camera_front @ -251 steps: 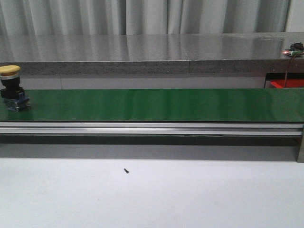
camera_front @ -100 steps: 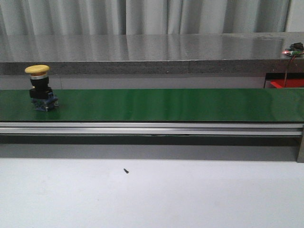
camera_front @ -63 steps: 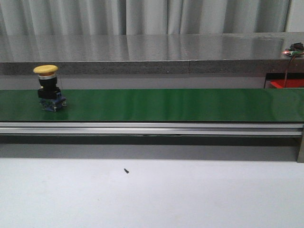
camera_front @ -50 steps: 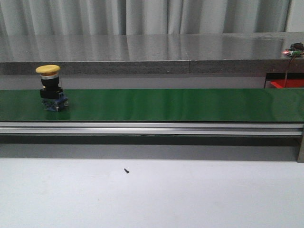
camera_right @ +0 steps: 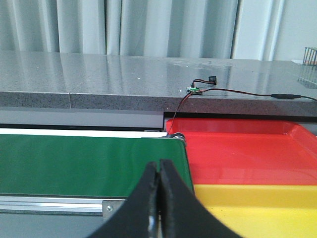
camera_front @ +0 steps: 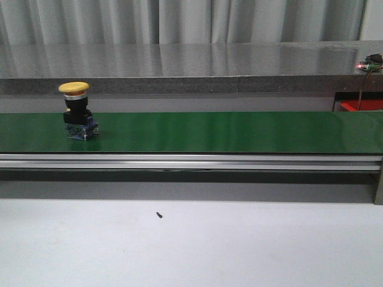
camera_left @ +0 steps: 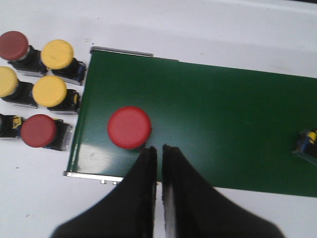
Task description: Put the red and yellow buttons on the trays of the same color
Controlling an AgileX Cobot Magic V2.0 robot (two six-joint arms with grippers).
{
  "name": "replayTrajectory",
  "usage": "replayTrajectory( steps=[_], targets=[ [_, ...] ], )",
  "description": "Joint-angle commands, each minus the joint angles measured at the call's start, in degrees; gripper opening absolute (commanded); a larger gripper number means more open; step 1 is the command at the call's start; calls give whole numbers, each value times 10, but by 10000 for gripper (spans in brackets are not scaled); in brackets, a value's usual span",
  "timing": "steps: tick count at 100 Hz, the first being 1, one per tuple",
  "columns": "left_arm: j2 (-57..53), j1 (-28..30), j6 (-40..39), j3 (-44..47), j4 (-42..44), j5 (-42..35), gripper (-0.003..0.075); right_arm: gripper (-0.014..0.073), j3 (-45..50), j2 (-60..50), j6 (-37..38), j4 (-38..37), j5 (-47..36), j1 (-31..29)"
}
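A yellow button (camera_front: 78, 112) stands upright on the green conveyor belt (camera_front: 209, 131) at its left part; its edge also shows in the left wrist view (camera_left: 307, 145). In the left wrist view a red button (camera_left: 129, 127) stands on the belt's end, just ahead of my left gripper (camera_left: 159, 149), which is shut and empty. Several more red and yellow buttons (camera_left: 48, 91) lie on the white table beside the belt end. My right gripper (camera_right: 159, 176) is shut and empty above the belt's other end, next to the red tray (camera_right: 247, 148) and yellow tray (camera_right: 257, 208).
A grey counter (camera_front: 191, 66) runs behind the belt, with a small circuit board and wires (camera_right: 198, 88) on it. A small dark screw (camera_front: 159, 214) lies on the white table in front of the belt's metal rail (camera_front: 191, 161).
The yellow button has travelled to the right along the belt, from the far left edge to well inside the view. Neither gripper shows in the earlier frames.
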Motion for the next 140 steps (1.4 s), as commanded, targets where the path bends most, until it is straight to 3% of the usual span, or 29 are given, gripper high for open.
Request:
replayTrajectory(
  steps=[1,35,60,74,101,129,140],
  targets=[
    [-47,-18,3,7,-11,-30,-20,-67,-10,-11,0,-2,-46,0],
    [-159,-84,3,122,-29,-47,-20,-67,-10,-11,0,-2,-54,0],
    [-247,-90,3,206,-29,-53,-20,-67,-15,-11,0,4,-92,0],
    [-302,-90,3,251,-29,-70,-20,-67,-65,-1,0,5,-7,0],
    [-389,-90,3,318,-29,-78,-20,-59,-193,123,0,5,123,0],
    [-427,-90,3,334,-29,-69,-20,-59,-239,239,2,41,68,1],
    [-427,-90,3,334,-29,-58,-20,-55,-269,266,0,38,84,1]
  ],
)
